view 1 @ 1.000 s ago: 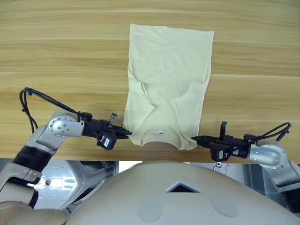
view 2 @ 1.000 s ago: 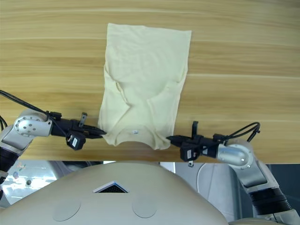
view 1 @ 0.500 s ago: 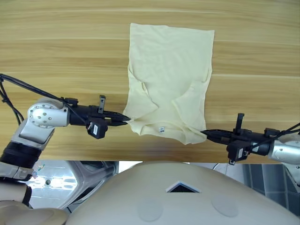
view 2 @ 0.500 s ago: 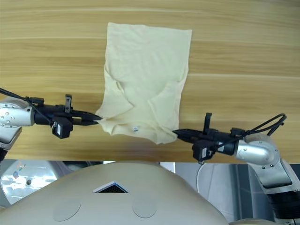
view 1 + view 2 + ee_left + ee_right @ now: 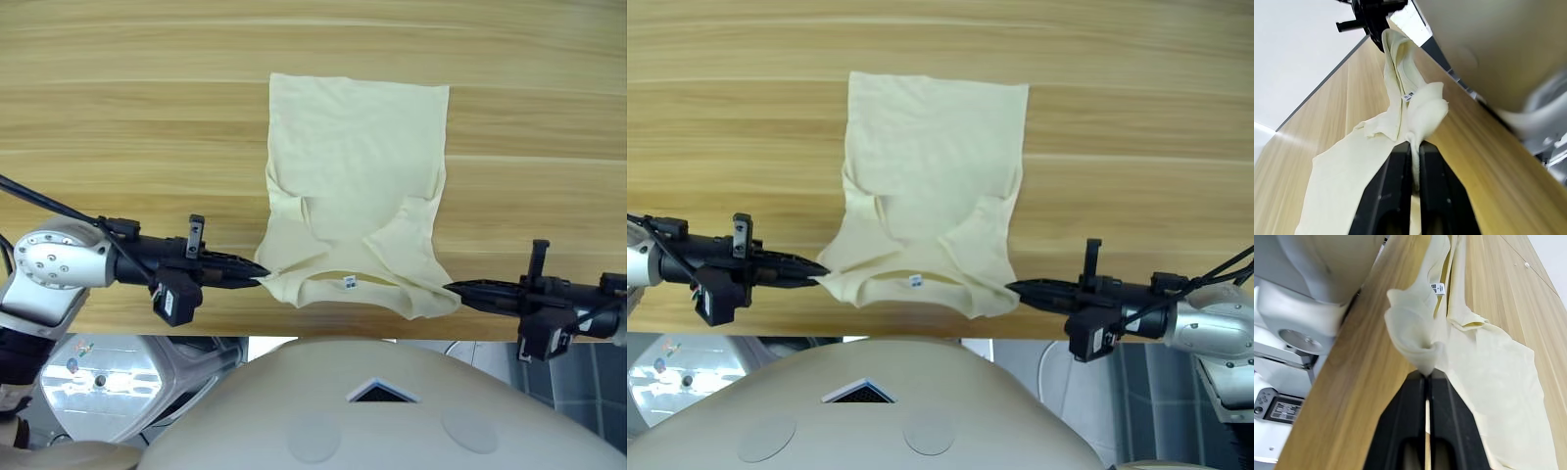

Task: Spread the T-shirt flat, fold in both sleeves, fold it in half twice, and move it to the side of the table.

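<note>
At lower centre: T-shirt (image 5: pixel 358 166) pinched by both shoulders.
Thin corners are clamped by the left tool (image 5: pixel 257 278) and right tool (image 5: pixel 453 290); the garment lies mid-frame on the counter (image 5: pixel 118 127), sleeves (image 5: pixel 294 208) tucked. Risk: uneven pull skews the fold; a slipped corner reopens them.

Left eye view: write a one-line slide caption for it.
Left gripper and right gripper pinch the near corners of a pale yellow T-shirt, sleeves folded in, on a wooden table.

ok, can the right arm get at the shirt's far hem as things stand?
Probably not yet: the right gripper is shut on the T-shirt's near corner. Nothing on the table stands between it and the far hem.
</note>
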### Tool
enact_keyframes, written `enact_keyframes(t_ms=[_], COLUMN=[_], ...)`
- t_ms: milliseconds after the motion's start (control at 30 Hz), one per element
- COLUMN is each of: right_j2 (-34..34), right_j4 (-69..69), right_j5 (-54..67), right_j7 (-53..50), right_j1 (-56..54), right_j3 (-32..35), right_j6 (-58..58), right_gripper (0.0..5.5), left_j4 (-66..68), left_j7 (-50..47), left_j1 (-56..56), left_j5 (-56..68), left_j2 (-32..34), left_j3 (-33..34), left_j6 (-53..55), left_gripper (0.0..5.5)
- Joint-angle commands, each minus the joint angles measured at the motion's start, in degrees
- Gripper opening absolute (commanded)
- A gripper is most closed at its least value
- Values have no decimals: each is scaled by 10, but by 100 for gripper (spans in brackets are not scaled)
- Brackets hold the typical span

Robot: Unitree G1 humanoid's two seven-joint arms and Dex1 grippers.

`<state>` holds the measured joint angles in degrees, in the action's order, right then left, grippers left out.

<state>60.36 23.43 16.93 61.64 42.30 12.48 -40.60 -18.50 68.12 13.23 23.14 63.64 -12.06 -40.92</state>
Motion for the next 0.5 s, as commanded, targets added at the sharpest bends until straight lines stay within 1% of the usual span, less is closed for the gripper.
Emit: enact_keyframes(t_ms=[33,267,500], right_j2=[10,-2,-22], right_j4=[19,39,50], right_j5=[44,98,133], right_j7=[31,71,102], right_j1=[21,48,67], right_j3=[31,72,111], right_j6=[-17,-30,-32], right_gripper=[0,0,0], left_j4=[-40,-60,-53], left_j7=[0,15,28], left_j1=[17,35,44], left_j5=[32,55,51], left_j2=[5,-1,-12], left_j3=[20,49,68], left_j6=[24,28,29], left_gripper=[6,6,6])
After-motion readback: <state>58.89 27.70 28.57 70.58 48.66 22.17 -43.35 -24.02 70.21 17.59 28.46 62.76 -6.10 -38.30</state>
